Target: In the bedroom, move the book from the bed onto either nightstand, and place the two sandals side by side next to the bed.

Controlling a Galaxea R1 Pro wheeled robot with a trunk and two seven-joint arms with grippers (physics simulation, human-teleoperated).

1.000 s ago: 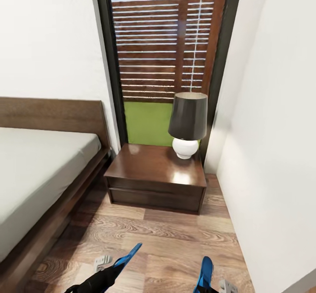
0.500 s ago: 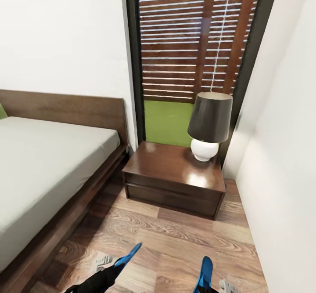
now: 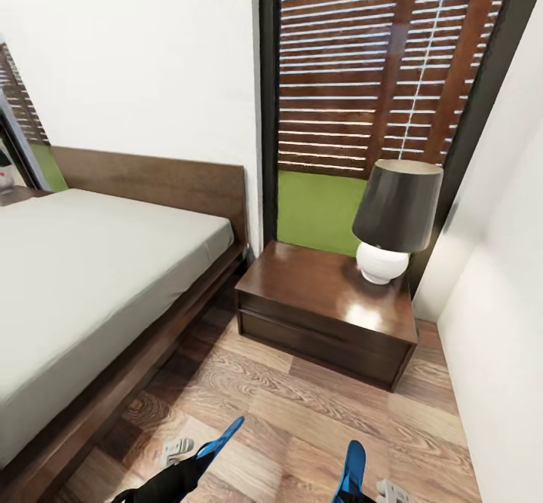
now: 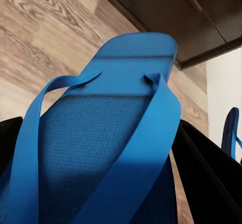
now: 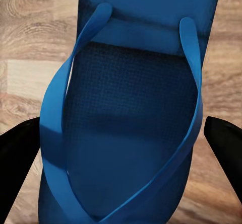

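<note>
Both blue sandals are off the floor, one in each gripper. My left gripper (image 4: 108, 156) is shut on one sandal (image 3: 220, 440), whose toe end sticks out over the wood floor near the nightstand. My right gripper (image 5: 121, 151) is shut on the other sandal (image 3: 351, 467), black fingers (image 5: 17, 156) pressing its edges. The bed (image 3: 83, 277) has a bare pale mattress and brown headboard and lies to my left. The dark reddish nightstand (image 3: 324, 311) stands ahead, beside the bed. The book is out of view.
A lamp (image 3: 394, 220) with a dark shade and white base stands on the nightstand's right part. Behind it is a tall glass door (image 3: 377, 96) onto grass and a slatted fence. A white wall (image 3: 498, 299) runs close on my right. Wood floor (image 3: 302, 412) lies between me and the nightstand.
The whole picture has shifted right as the camera turned left, bringing more of the bed into view. Both sandals stay held the same way in the grippers.
</note>
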